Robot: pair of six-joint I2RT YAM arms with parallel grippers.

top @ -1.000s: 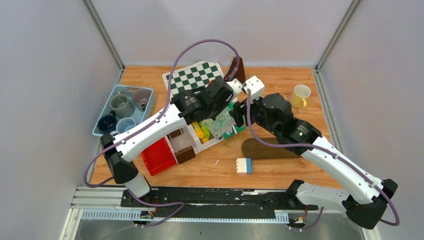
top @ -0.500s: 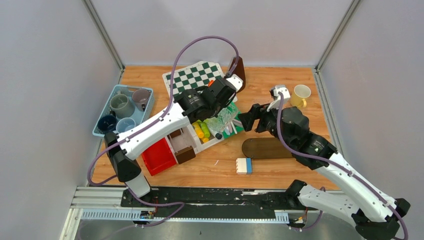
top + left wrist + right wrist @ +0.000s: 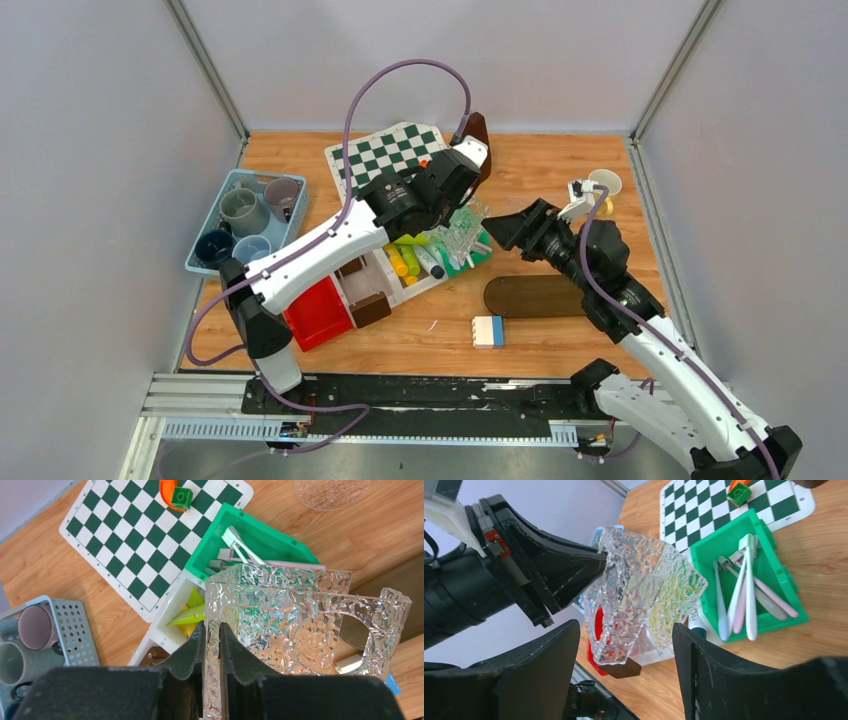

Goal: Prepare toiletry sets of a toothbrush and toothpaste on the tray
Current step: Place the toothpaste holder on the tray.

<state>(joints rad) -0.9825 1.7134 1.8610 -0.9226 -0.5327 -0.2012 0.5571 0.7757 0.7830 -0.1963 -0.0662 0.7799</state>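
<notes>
A basket (image 3: 75,632) of mugs (image 3: 244,211) sits at the left edge of the desk (image 3: 440,335). A chessboard (image 3: 385,152) lies at the back, a bin (image 3: 769,560) of toothbrushes (image 3: 750,595) just before it, a lone mug (image 3: 605,183) back right.

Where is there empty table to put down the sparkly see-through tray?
Bare wood at the back, between the dark brown thing and the yellow mug. More in front, between the red bin and the white-and-blue block. The middle is crowded: green bin, white bin and dark oval board sit close, with the tray in the left claw over the bins.
</notes>
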